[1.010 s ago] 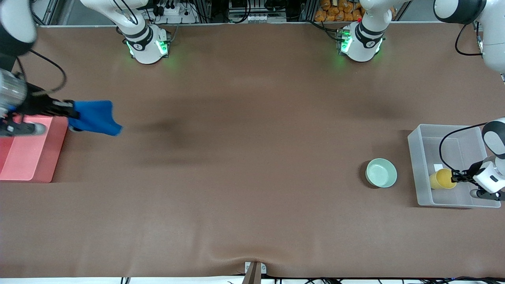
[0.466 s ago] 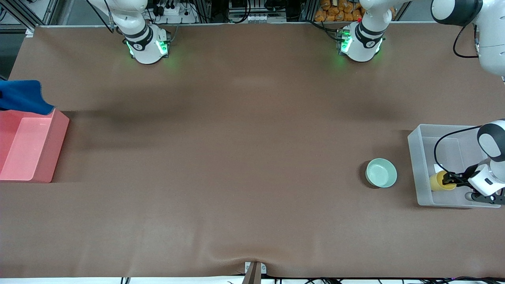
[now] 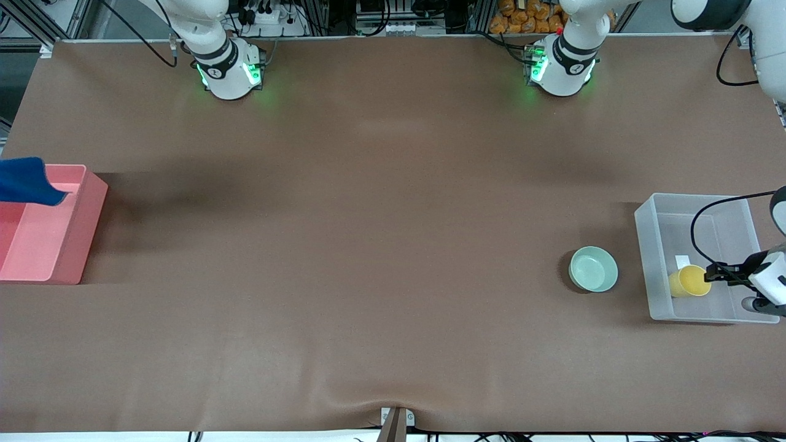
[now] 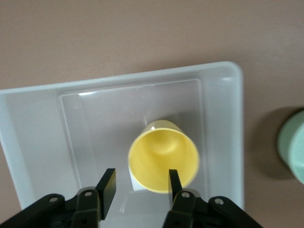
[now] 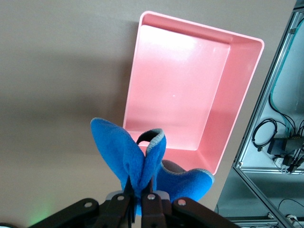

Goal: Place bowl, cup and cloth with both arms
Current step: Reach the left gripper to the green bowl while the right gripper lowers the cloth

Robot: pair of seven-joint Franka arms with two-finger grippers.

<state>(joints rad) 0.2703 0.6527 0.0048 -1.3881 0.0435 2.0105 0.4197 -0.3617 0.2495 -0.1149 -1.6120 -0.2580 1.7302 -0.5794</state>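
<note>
The yellow cup [image 3: 688, 281] [image 4: 164, 161] stands in a clear plastic bin [image 3: 651, 258] [image 4: 223, 142] at the left arm's end of the table. My left gripper [image 3: 713, 274] [image 4: 141, 183] hovers open over the bin just beside the cup, with nothing between its fingers. The mint-green bowl [image 3: 593, 269] [image 4: 292, 147] sits on the table beside the clear bin. My right gripper [image 5: 137, 194] is shut on a fold of the blue cloth [image 3: 27, 181] [image 5: 133, 156], which hangs over the edge of the pink bin [image 3: 92, 202] [image 5: 180, 95]. The front view cuts that gripper off.
The pink bin lies at the right arm's end of the table and holds nothing. A small white label [image 3: 681, 261] lies in the clear bin by the cup. A metal frame with cables [image 5: 280, 133] stands past the table edge next to the pink bin.
My left gripper opened, let go of the cup in the clear bin and drew back a little. The right arm carried the cloth to over the pink bin's edge.
</note>
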